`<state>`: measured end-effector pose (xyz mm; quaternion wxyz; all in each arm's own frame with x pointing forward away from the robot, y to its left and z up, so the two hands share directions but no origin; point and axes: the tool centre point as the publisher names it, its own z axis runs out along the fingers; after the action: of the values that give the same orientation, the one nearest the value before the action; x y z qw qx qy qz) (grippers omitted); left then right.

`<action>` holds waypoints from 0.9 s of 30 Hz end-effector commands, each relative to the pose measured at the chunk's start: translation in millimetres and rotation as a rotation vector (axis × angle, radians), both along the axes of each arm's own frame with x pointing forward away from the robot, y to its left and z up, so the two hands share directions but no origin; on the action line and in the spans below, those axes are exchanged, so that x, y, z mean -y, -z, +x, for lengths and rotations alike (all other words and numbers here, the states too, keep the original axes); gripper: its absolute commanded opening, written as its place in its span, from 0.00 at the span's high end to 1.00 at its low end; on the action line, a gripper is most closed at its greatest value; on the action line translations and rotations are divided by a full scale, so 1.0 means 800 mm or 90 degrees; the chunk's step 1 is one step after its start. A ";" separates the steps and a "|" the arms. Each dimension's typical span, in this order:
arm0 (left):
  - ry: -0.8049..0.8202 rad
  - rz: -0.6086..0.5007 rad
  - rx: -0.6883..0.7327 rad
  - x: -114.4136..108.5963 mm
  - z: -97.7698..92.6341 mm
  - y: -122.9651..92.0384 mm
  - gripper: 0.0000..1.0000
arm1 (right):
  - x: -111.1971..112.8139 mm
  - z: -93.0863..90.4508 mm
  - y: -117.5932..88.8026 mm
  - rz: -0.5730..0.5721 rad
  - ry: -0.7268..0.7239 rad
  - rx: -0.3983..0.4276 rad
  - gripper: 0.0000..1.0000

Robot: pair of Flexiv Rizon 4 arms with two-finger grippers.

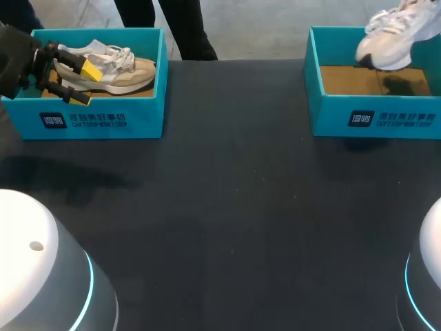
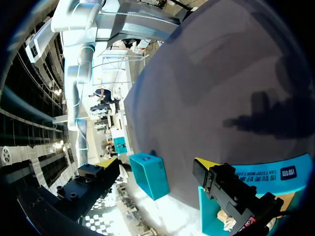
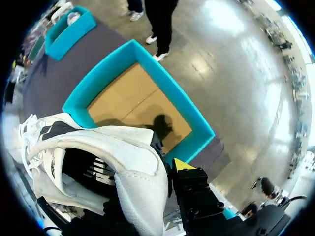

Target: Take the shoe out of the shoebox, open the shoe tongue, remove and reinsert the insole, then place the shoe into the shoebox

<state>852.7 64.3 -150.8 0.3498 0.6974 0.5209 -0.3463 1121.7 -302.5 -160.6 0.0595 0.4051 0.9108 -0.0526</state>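
Right gripper [image 3: 170,169] was clamped on the padded heel collar of the white sneaker [image 1: 394,36], held tilted above a rectangular teal cardboard shoebox [image 1: 324,110] with a brown floor. Left gripper [image 1: 84,84] was spread wide, gripping nothing, over a beige sneaker [image 1: 127,74] lying in the second teal box [image 1: 103,123]. The table [image 1: 227,207] was dark and matte.

The left arm housing [image 1: 34,255] and right arm housing [image 1: 428,276] are white, rounded shells, each ringed by a thin cyan light band. The left one carries a small round recess. The left gripper [image 1: 85,83] and right gripper [image 3: 162,172] have black, blocky finger bodies with recessed screws and yellow tips.
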 end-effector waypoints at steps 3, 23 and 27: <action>0.000 0.000 0.001 0.000 0.000 0.001 0.00 | 0.004 -0.020 0.002 0.049 0.384 0.029 1.00; 0.000 0.000 0.001 0.000 0.000 0.001 0.00 | 0.019 -0.019 0.025 0.097 0.469 0.063 1.00; 0.000 0.000 0.001 0.000 0.000 0.001 0.00 | 0.028 -0.023 0.030 0.096 0.478 0.074 1.00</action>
<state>852.7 64.2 -150.8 0.3498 0.6975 0.5209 -0.3462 1111.5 -323.5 -181.9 0.0504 0.7156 0.6966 0.0112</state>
